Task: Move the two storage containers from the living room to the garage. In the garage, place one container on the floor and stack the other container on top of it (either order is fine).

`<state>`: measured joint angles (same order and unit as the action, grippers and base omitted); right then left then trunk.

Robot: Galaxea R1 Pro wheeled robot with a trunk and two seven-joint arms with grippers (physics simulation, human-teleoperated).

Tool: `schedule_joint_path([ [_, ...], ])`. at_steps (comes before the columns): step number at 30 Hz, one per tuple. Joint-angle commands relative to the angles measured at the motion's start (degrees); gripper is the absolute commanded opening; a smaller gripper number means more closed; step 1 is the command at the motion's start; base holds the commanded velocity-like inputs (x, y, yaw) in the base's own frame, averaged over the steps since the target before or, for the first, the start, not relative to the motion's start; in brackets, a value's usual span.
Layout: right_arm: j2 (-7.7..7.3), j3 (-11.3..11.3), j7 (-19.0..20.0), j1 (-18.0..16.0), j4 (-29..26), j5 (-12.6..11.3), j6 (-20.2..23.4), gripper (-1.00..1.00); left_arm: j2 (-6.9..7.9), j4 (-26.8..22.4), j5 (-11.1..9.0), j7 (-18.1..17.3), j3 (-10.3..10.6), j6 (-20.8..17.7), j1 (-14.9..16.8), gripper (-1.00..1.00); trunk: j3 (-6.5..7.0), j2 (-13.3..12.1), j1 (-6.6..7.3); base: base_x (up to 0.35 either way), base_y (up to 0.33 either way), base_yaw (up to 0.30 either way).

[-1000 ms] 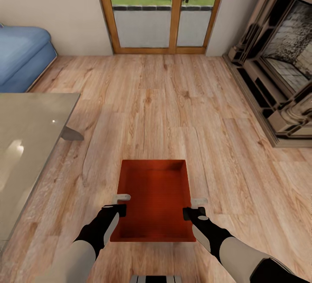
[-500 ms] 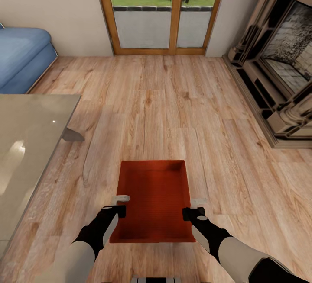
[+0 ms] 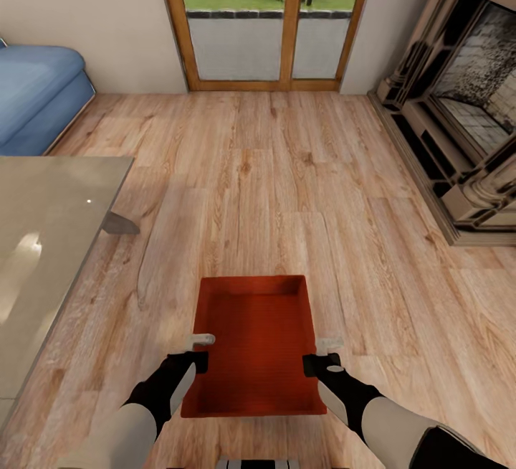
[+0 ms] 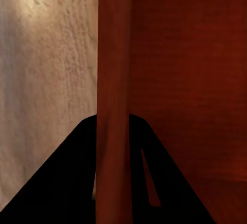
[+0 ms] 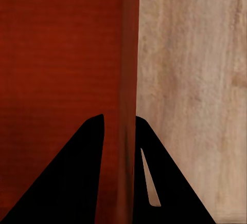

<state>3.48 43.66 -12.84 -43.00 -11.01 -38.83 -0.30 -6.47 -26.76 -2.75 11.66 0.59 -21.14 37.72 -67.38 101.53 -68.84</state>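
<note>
One orange-red storage container (image 3: 251,343) hangs low over the living room's wood-plank floor, just in front of me, held by its two long side walls. My left gripper (image 3: 195,351) is shut on the left wall and my right gripper (image 3: 324,354) on the right wall. In the left wrist view the thin wall (image 4: 114,70) runs straight between the dark fingers of the left gripper (image 4: 113,131). The right wrist view has the other wall (image 5: 129,54) pinched the same way in the right gripper (image 5: 119,126). The box is empty inside.
A glass-topped table (image 3: 43,239) fills the left side, with a blue sofa (image 3: 36,92) behind it. Wood-framed glass doors (image 3: 265,24) stand straight ahead, and the fireplace surround (image 3: 466,110) lines the right. Open plank floor (image 3: 287,168) lies between them.
Both arms have drawn the container a little nearer to me and lower in the head view. The room around it has stayed put.
</note>
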Motion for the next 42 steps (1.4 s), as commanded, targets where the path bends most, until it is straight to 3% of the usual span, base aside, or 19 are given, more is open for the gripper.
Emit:
schedule_joint_path([
  [1, -0.05, 0.15, -0.29, -0.07, -0.15, -0.13, -0.32, -1.00, 0.07, 0.23, 0.04, 0.55, -0.27, -0.48, -0.02, -1.00, -0.02, 0.01, 0.01, 0.000, 0.000, 0.000],
  [2, -0.07, -7.89, -0.28, -0.07, -0.15, 7.36, -0.32, -1.00, 0.06, 0.93, 2.22, 0.55, -0.41, -0.48, -0.02, -1.00, -0.02, 0.01, 0.01, 0.000, 0.000, 0.000],
  [29, -0.30, -7.97, -0.34, -0.07, -0.15, 7.17, -0.22, -1.00, 0.05, 0.92, 2.22, 0.48, -0.43, -0.74, -0.02, -1.00, -0.02, 0.01, 0.01, 0.000, 0.000, 0.000],
  [42, -0.40, -7.97, -0.33, -0.07, -0.15, 7.02, -0.18, -1.00, 0.06, 0.92, 2.22, 0.38, -0.44, -0.66, -0.02, -1.00, 2.31, -5.20, 2.86, 0.000, 0.000, 0.000],
])
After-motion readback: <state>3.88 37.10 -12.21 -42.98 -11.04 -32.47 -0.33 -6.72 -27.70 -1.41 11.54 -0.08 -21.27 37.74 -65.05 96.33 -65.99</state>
